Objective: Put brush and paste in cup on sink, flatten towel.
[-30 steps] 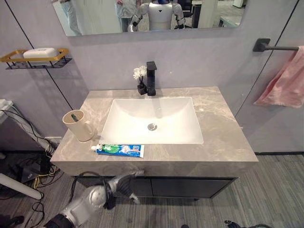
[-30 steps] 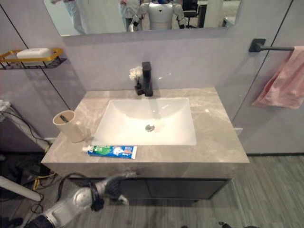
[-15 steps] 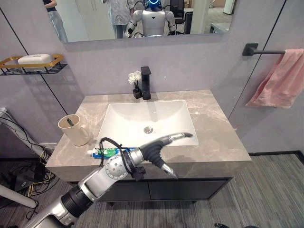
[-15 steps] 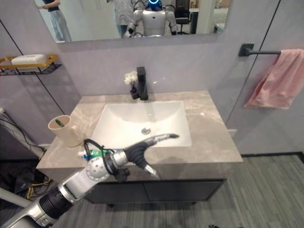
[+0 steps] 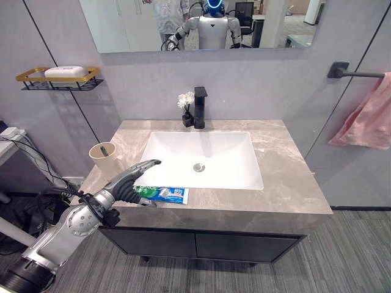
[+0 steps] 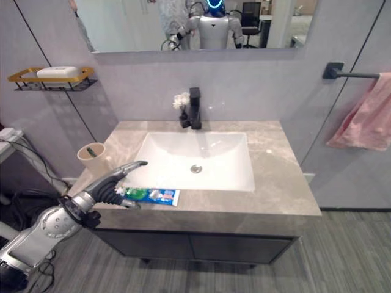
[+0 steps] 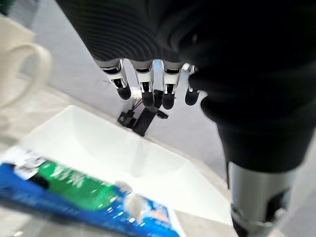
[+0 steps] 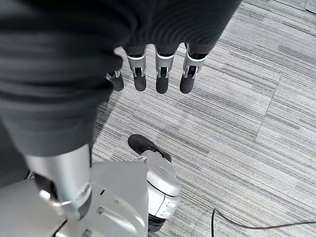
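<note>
Toothpaste [image 5: 162,194] lies flat on the tabletop [image 5: 287,183] before the basin [image 5: 201,159]; the beige cup [image 5: 105,160] beside it holds a brush [image 5: 103,149]. Left hand [image 5: 131,180] hovers above the tube, fingers straight. In the right wrist view, right hand [image 8: 148,74] hangs over floor [image 8: 247,123], fingers relaxed.

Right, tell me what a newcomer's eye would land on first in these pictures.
The robot's left hand, fingers straight, reaches over the front left of the grey marble counter, just above the blue and green toothpaste tube lying along the front edge. Left of it stands the beige handled cup with a toothbrush inside. On the right wall, a pink towel hangs bunched from a black bar.
</note>
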You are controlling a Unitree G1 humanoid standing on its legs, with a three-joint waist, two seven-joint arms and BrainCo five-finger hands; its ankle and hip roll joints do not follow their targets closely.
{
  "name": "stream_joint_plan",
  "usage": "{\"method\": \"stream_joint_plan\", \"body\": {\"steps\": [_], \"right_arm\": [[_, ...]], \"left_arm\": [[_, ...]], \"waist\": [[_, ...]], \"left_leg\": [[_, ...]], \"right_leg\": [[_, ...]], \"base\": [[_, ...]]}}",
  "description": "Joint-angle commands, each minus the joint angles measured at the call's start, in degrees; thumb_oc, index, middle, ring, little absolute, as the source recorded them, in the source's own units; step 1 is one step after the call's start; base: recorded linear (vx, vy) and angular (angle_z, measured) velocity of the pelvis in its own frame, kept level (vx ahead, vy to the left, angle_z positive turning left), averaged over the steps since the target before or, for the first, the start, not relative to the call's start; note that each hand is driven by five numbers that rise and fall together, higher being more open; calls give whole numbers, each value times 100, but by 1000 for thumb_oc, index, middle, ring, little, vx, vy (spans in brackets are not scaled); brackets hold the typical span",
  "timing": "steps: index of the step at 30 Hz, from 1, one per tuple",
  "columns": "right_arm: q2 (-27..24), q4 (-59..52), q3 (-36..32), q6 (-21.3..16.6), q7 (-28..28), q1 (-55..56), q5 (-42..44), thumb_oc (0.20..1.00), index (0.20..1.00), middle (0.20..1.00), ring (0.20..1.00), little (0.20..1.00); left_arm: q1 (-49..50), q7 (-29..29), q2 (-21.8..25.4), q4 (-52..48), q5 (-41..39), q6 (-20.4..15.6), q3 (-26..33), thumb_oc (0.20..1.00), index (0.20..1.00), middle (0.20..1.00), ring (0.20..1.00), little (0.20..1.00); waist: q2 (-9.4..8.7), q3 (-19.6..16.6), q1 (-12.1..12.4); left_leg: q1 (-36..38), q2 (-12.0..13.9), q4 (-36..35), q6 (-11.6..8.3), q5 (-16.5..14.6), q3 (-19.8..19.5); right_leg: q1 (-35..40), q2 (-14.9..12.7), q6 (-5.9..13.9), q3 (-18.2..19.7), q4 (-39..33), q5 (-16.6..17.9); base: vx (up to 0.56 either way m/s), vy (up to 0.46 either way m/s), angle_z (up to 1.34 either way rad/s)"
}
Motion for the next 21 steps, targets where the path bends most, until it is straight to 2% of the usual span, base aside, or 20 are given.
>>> {"method": "stream_joint_plan", "body": {"steps": [1, 5, 8, 21], "right_arm": [[86, 250, 130, -26, 42, -364, 121, 1000, 1000, 1000, 1000, 1000], [75, 156, 149, -54, 35, -360, 99, 1000, 1000, 1000, 1000, 1000], [92, 173, 147, -34, 43, -328, 55, 1000, 1000, 1000, 1000, 1000], [2, 139, 69, -47, 44, -225, -56, 1000, 1000, 1000, 1000, 1000]], "left_arm": [[-360, 213, 306, -64, 19, -95, 468, 1000, 1000, 1000, 1000, 1000], [-309, 263, 158, 320, 45, -46, 429, 1000, 1000, 1000, 1000, 1000], [-138, 289, -192, 743, -392, 41, 549, 1000, 1000, 1000, 1000, 1000], [-586, 484, -216, 1609, 322, 116, 268, 1000, 1000, 1000, 1000, 1000]], "waist": [[-233, 21, -56], [-237, 43, -64], [-242, 48, -74], [-245, 128, -156]], "left_leg": [[-155, 47, 115, -161, 2, -35], [-139, 49, 115, -160, -2, -18], [-129, 50, 115, -154, -4, -1], [-199, 35, 115, -150, -9, 78]], "right_leg": [[282, -318, 219, 198, 43, 62], [279, -325, 222, 217, 43, 64], [273, -329, 221, 237, 43, 69], [146, -357, 271, 326, 43, 123]], "base": [[0, 0, 0], [0, 0, 0], [0, 0, 0], [-1, 3, -1]]}}
